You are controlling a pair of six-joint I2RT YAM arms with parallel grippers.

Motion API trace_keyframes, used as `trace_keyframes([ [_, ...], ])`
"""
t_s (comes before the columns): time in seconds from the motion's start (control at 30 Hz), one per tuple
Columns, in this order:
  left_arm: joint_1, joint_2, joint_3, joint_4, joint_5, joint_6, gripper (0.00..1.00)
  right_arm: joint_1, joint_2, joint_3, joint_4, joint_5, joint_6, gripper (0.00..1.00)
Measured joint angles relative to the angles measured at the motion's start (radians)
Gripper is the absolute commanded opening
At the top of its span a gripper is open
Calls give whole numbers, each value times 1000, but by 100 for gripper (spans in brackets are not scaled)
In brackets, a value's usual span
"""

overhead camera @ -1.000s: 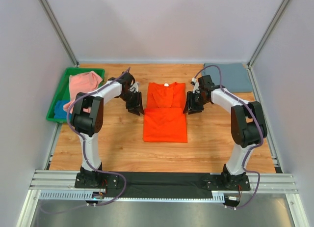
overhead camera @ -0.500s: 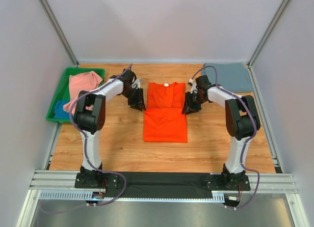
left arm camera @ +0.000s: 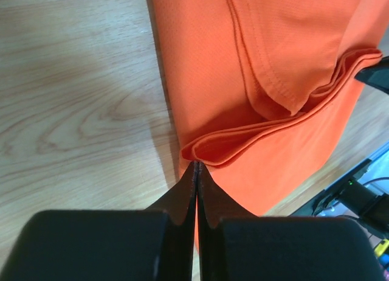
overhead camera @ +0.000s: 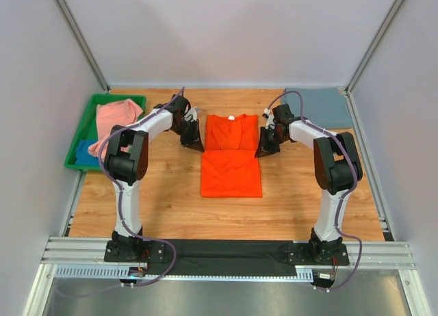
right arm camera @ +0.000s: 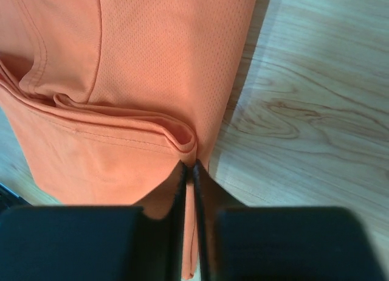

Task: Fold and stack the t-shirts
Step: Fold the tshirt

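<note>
The bright orange t-shirt [overhead camera: 231,169] lies flat in the middle of the table, its lower part doubled over along a crosswise fold. My left gripper [overhead camera: 194,143] is shut on the shirt's left edge at that fold, and in the left wrist view [left arm camera: 196,166] orange cloth [left arm camera: 273,62] shows between the jaws. My right gripper [overhead camera: 263,150] is shut on the right edge at the fold, and in the right wrist view [right arm camera: 189,165] a strip of the shirt [right arm camera: 152,62] runs between its fingers. Both grippers sit low at the table.
A green tray [overhead camera: 82,135] at the far left holds the salmon pink t-shirt [overhead camera: 116,117] and the blue t-shirt [overhead camera: 83,152]. The slate grey-blue t-shirt [overhead camera: 321,107] lies folded at the far right corner. Bare wood lies in front of the orange shirt.
The left gripper has moved a little further from the arm bases and inward along the orange shirt's left edge. The shirt's outline has hardly shifted.
</note>
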Motion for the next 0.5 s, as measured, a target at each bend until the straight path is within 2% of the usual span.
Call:
trace_keyframes([
  [0.07,0,0,0,8,8,-6,0,0,-1,0,1,1,10,22],
  [0.13,0,0,0,15,16,-14,0,0,-1,0,4,2,15,26],
  [0.5,0,0,0,24,32,-35,0,0,-8,0,16,3,22,25],
])
